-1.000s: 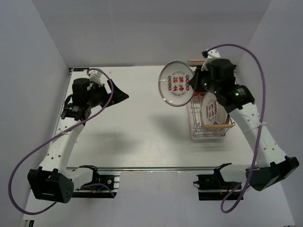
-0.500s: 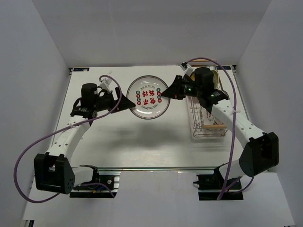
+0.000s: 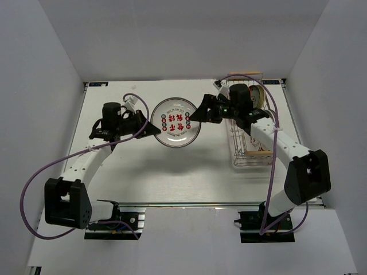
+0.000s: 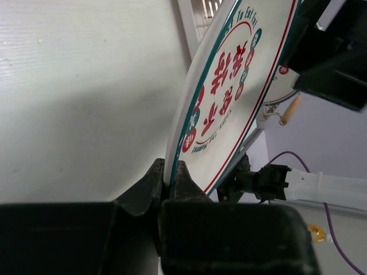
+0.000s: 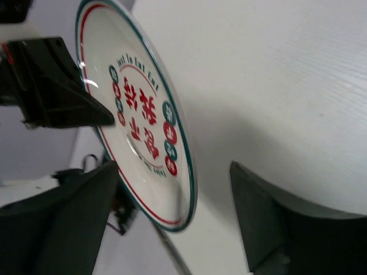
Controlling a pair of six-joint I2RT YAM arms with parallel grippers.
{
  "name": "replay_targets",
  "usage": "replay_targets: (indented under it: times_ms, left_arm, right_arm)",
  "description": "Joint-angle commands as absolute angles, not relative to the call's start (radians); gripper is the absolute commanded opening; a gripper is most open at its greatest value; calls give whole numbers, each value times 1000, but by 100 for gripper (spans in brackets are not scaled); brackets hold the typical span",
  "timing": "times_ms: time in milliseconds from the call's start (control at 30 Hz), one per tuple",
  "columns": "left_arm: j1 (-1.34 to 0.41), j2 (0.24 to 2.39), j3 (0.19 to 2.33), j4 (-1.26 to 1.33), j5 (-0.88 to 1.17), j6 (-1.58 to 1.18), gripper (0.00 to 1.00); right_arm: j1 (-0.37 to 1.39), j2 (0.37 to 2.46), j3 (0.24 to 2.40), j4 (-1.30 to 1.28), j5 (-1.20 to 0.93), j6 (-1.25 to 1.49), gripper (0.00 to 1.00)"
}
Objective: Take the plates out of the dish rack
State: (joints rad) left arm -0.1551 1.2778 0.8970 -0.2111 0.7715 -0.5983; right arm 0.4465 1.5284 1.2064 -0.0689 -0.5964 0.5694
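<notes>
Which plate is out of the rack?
The white red-motif plate, pinched at its rim by the left hand over the table; the other plates stand in the dish rack.

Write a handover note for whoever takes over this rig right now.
The left gripper is shut on the rim of a white plate, held tilted above the table.
The right gripper is open, its fingers either side of the opposite rim.
The rack sits on the right; a tan plate stands at its far end, and the right arm hides the rest.
Done: one plate is out; none lies on the table.
Left: set it down, then unload the rest.
</notes>
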Motion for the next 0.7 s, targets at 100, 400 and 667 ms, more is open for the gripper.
replay_targets:
  times_ms: [100,400,667]
  left_arm:
    - [-152,1313,899,-201,733,-592,0]
    - [-161,1529,985,-250,661,-575,0]
    - [-182,1772,1126,-303,658,-546,0]
  right_arm:
    - [440,1410,1276,-294,-294,427,89]
    - [443,1175,1164,-403,167,374,89]
    - [442,1126,1149,-474,219,339,89]
